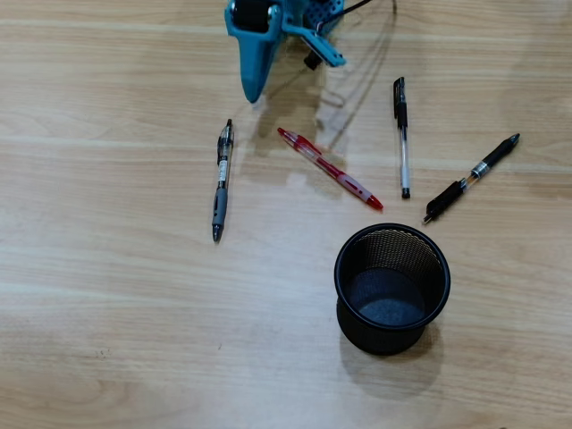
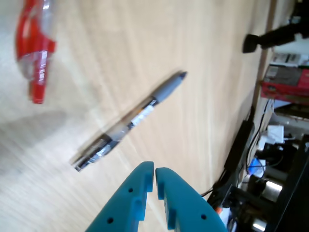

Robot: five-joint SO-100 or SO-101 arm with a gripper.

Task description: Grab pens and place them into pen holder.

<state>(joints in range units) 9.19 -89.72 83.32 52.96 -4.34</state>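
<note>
Count: four pens, one pen holder, all on a light wooden table (image 1: 107, 295). In the overhead view, from left to right: grey-and-clear pen (image 1: 221, 180), lying nearly top to bottom; red-and-clear pen (image 1: 329, 168), diagonal, running down to the right; clear pen with black cap (image 1: 402, 136), cap toward the top edge; black pen with silver band (image 1: 471, 178), diagonal, its tip toward the upper right. None of the pens touch one another. Arm: the teal gripper (image 1: 254, 92) enters from the top edge of the overhead view, tip pointing down at the bare table above and between the grey and red pens, clear of both. In the wrist view the gripper (image 2: 154, 168) comes in from the bottom edge; its two jaws stand closed together with only a thin seam between them, nothing held. The grey-and-clear pen (image 2: 130, 121) lies just beyond the tips; the red-and-clear pen (image 2: 35, 50) is blurred at the upper left corner. Container: the black mesh pen holder (image 1: 391, 238) stands upright below the red pen's lower end, well apart from the gripper; its interior is empty, floor visible.
</note>
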